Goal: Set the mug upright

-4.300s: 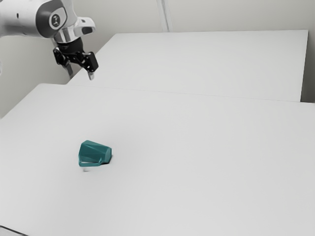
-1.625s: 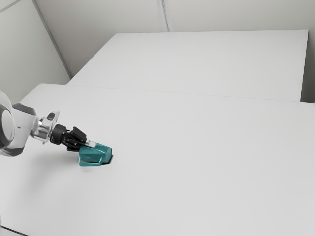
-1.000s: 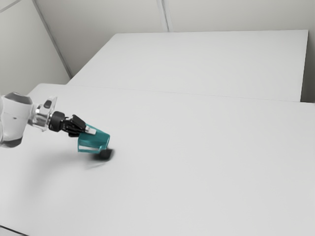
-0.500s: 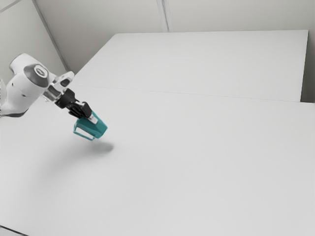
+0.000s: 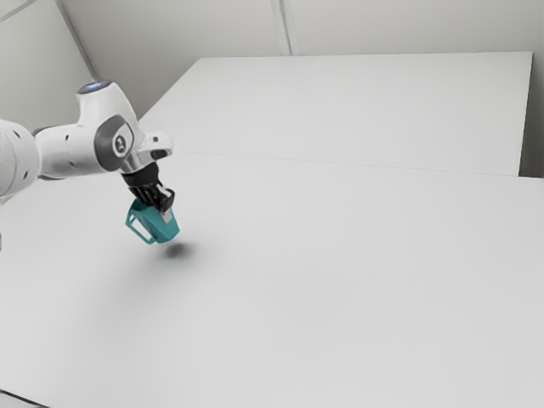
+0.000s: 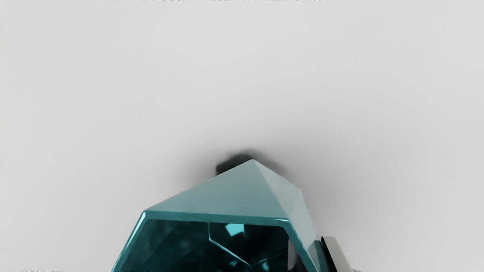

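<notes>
The mug (image 5: 158, 223) has swung nearer upright, still tilted below the tool (image 5: 164, 212), which pinches its wall above the bench (image 5: 340, 297).

Lighting is bright and diffuse, with a soft-edged shadow (image 5: 177, 251) on the table (image 5: 340, 289) beneath the glinting mug (image 5: 163, 224).

Wht tabletop (image 5: 357, 289), 2nd wht surface (image 5: 357, 110) behind, gray wall (image 5: 425, 25) w/ vert. strip (image 5: 285, 25); dark line (image 5: 24, 399), ext. view's btm left.
</notes>
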Available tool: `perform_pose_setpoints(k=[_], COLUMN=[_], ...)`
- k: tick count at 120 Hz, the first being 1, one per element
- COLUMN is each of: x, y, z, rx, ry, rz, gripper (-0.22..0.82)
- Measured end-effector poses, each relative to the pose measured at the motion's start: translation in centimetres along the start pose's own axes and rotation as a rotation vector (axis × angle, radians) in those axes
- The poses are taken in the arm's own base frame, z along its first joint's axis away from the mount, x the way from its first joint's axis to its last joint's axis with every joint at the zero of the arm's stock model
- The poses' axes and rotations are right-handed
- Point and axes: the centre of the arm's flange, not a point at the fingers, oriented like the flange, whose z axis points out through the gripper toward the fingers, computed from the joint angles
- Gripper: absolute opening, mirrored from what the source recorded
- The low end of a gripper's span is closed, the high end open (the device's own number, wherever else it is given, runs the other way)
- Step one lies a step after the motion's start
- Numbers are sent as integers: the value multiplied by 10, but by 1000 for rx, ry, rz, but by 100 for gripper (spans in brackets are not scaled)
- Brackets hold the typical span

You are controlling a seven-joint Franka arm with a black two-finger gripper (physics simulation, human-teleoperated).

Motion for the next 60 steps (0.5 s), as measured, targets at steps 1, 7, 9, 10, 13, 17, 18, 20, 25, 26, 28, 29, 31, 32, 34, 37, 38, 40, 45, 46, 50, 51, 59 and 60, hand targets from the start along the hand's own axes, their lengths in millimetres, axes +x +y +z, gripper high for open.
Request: perform_pose_setpoints(k=[1,7,9,10,13,17,18,20,25,26,28,29,31,32,34,37,38,40,45,46,50,51,59,60], x=[1,4,5,5,7,8,8,9,10,10,10,10,11,11,12,12,13,13,14,14,15,15,16,16], y=[0,3,4,4,4,4,3,3,3,2,2,2,2,2,3,3,3,3,3,3,3,3,3,3], z=[0,2,4,5,7,12,13,14,17,18,19,19,20,21,22,24,25,27,31,32,35,36,41,42], rx=[6,36,44,48,58,68,71,75,84,85,88,89,91,92,94,97,97,99,102,102,105,105,109,109], ry=[0,1,1,1,1,-1,-1,-1,-1,0,0,1,1,1,1,0,-1,-2,-5,-5,-6,-6,-6,-6], rz=[0,-6,-9,-11,-18,-29,-32,-39,-54,-58,-64,-67,-73,-76,-81,-89,-92,-97,-111,-114,-124,-127,-146,-148], gripper=[-17,-17,-17,-17,-17,-17,-17,-17,-17,-17,-17,-17,-17,-17,-17,-17,-17,-17,-17,-17,-17,-17,-17,-17])
